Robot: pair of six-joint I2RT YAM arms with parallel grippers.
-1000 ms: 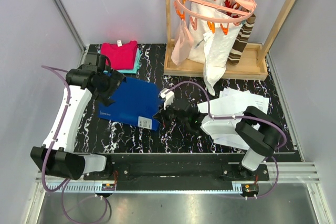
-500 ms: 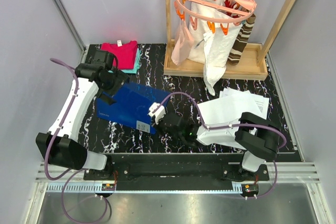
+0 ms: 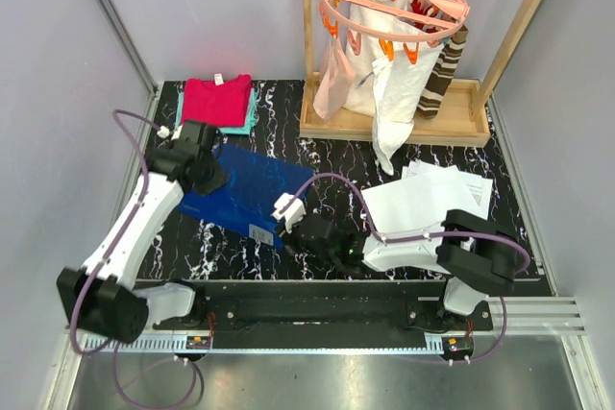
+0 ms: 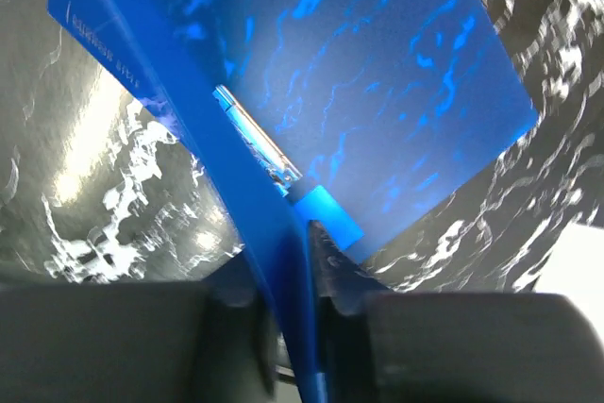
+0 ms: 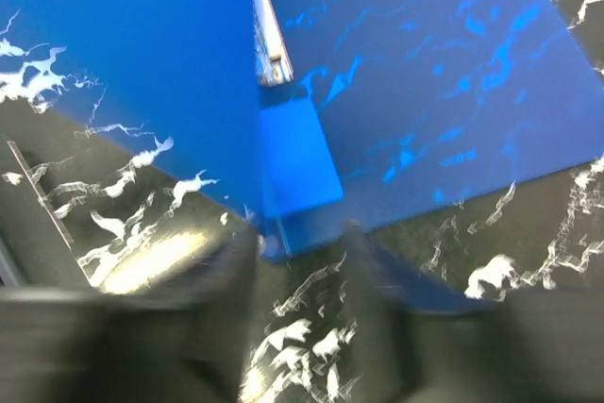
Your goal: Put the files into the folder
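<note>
The blue folder [image 3: 248, 191] lies on the black marble table left of centre, its cover partly lifted; a metal clip [image 4: 253, 134] shows inside. My left gripper [image 3: 209, 178] is at the folder's far-left edge, and in the left wrist view it [image 4: 289, 266] is shut on the raised blue cover edge [image 4: 274, 233]. My right gripper [image 3: 298, 230] sits at the folder's near-right corner [image 5: 278, 233]. Its jaws are blurred and stand apart with only table between them [image 5: 304, 266]. The files [image 3: 430, 194], white printed sheets, lie fanned out on the right, partly under the right arm.
Folded red and teal cloths [image 3: 219, 101] sit at the back left. A wooden rack base [image 3: 396, 125] stands at the back right, with white garments hanging from a pink peg hanger [image 3: 394, 2]. Grey walls close in both sides.
The left gripper came down onto the folder's far edge and closed on the cover. The right gripper, shut before at the near corner, has opened and let the folder go.
</note>
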